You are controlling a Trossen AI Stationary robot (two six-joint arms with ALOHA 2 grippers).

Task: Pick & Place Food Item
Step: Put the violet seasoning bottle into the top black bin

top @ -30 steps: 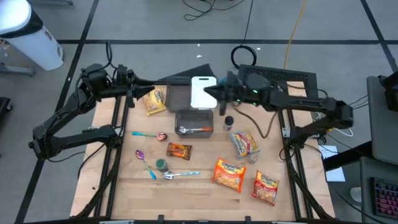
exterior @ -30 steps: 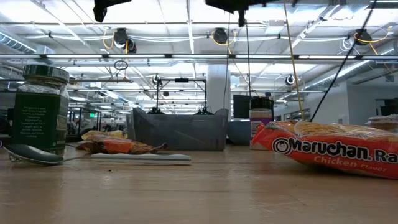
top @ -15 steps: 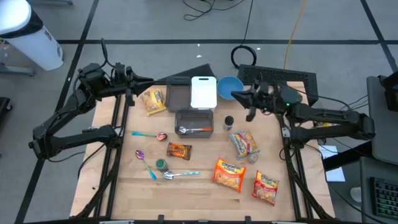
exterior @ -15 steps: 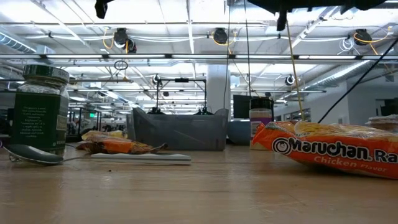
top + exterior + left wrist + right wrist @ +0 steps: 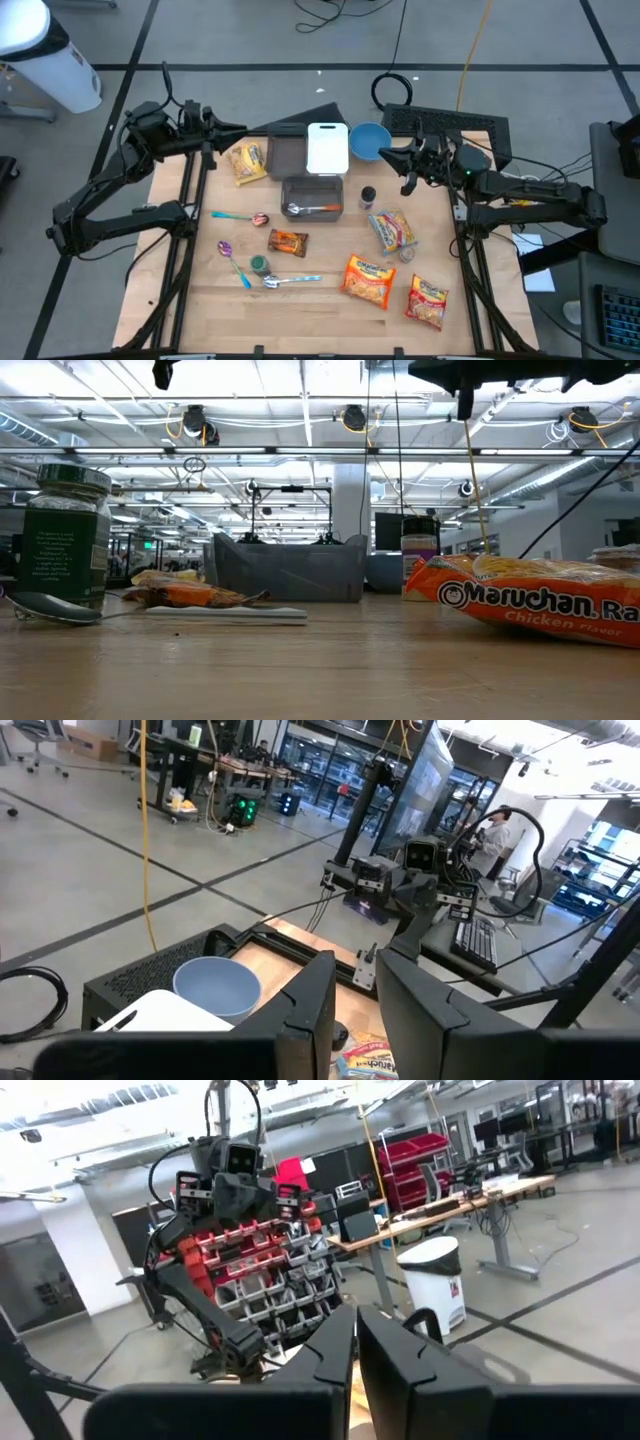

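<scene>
Left gripper [image 5: 238,130] upper left, jaws slightly apart, empty, right gripper [image 5: 383,153] closed beside blue bowl [image 5: 367,139], upper right.

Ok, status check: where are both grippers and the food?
Left gripper slightly open, empty, far-left edge. Right gripper shut, empty, by the blue bowl. Noodle packs untouched on the table.

The 2 dark arms hover raised, left gripper [image 5: 238,130] with fingers slightly apart, right gripper [image 5: 386,155] pinched closed.
</scene>
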